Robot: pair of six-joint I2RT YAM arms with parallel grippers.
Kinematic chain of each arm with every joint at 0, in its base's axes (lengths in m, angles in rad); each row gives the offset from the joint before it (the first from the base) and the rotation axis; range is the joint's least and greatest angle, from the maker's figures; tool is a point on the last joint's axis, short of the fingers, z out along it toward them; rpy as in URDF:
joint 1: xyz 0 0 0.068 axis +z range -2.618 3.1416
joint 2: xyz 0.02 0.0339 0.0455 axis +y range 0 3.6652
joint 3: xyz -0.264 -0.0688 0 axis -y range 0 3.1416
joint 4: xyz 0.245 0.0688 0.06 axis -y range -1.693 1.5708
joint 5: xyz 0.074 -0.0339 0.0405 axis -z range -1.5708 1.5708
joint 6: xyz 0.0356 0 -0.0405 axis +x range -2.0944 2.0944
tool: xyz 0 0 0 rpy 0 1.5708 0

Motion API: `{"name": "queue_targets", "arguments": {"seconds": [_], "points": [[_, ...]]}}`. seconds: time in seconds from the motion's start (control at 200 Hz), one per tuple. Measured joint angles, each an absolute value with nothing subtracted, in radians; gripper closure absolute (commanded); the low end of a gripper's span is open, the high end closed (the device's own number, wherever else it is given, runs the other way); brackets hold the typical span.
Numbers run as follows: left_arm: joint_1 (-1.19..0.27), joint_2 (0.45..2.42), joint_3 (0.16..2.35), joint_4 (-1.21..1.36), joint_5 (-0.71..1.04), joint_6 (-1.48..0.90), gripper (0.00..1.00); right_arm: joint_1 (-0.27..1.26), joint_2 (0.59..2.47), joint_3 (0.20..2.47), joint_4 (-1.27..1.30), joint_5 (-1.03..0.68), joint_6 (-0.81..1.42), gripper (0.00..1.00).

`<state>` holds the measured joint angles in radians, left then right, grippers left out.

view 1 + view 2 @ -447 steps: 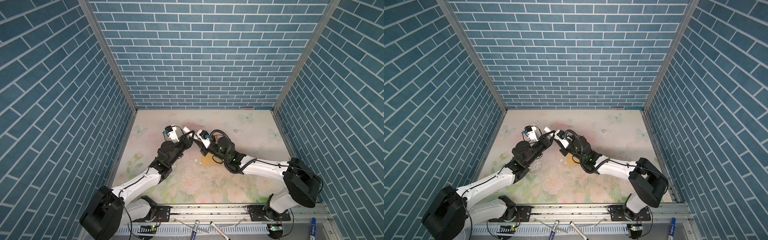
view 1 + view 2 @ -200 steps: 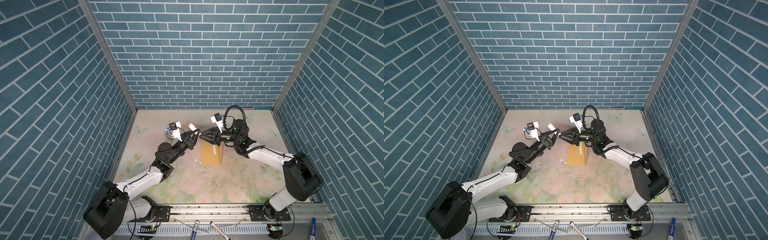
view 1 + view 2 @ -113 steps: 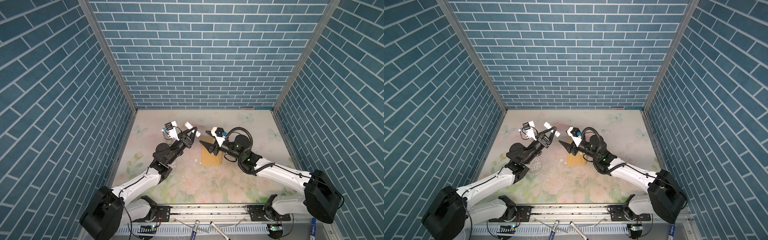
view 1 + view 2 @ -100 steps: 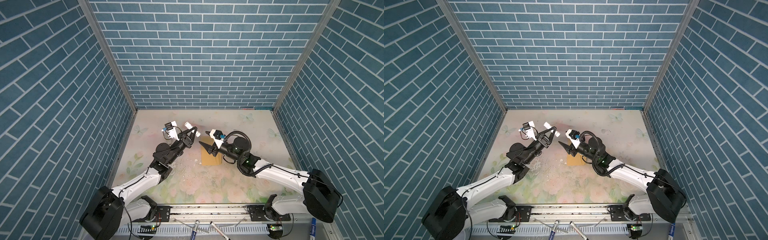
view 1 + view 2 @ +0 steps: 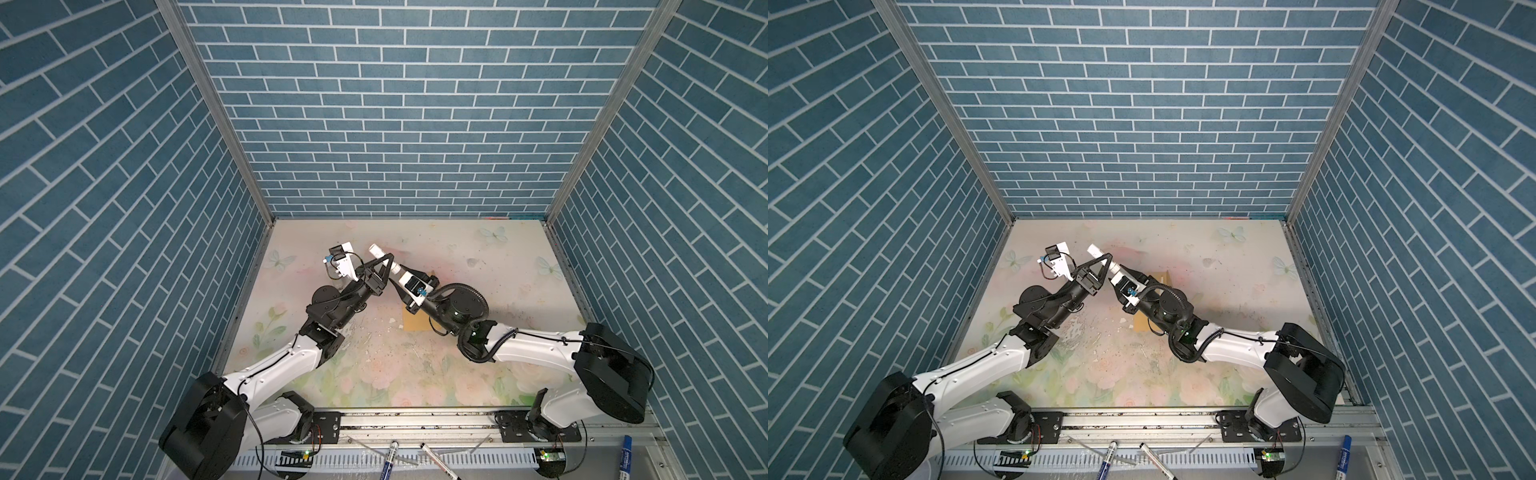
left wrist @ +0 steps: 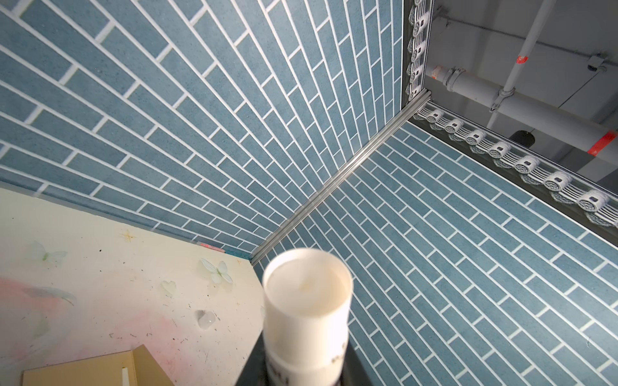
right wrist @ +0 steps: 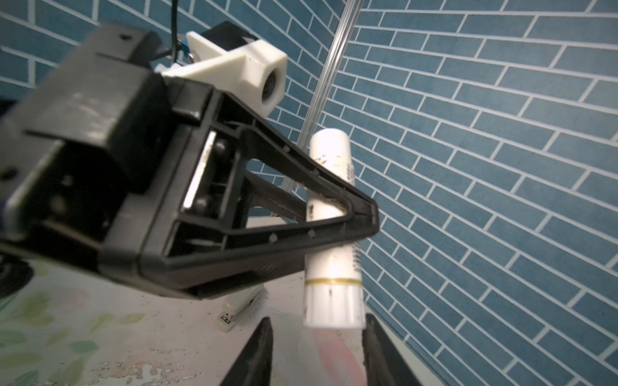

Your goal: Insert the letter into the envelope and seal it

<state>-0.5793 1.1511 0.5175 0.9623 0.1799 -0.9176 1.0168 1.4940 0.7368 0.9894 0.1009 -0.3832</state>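
My left gripper point(image 5: 387, 258) point(image 5: 1105, 258) is raised above the table and shut on a white glue stick point(image 5: 377, 250) point(image 6: 307, 307) point(image 7: 331, 234), which it holds by the middle. The right gripper point(image 7: 317, 337) point(image 5: 394, 277) is open, its two fingers either side of the stick's ringed cap end, with a gap showing on one side. The mustard envelope point(image 5: 415, 322) point(image 5: 1160, 276) point(image 6: 83, 371) lies flat on the table under the right arm, largely hidden by it. The letter is out of view.
A small stapler point(image 7: 239, 305) lies on the table beyond the left gripper. Several markers point(image 5: 388, 457) lie on the front rail point(image 5: 415, 419). Blue brick walls point(image 5: 395, 124) close in the floral table point(image 5: 478, 257) on three sides.
The right arm drew back from the stick and came in again under the left gripper, its fingers now flanking the stick's cap. The left gripper raised the stick a little and tilted it.
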Motion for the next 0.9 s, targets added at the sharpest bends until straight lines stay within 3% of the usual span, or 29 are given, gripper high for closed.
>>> {"name": "queue_targets", "arguments": {"seconds": [0.595,0.9], "points": [[-0.579,1.167,0.517,0.978,0.184,-0.929,1.0,1.029,1.504,0.743,1.032,0.144,-0.416,0.74],[-0.579,1.177,0.517,0.984,0.188,-0.927,1.0,1.028,1.493,0.746,0.998,0.144,-0.396,1.0]]}}
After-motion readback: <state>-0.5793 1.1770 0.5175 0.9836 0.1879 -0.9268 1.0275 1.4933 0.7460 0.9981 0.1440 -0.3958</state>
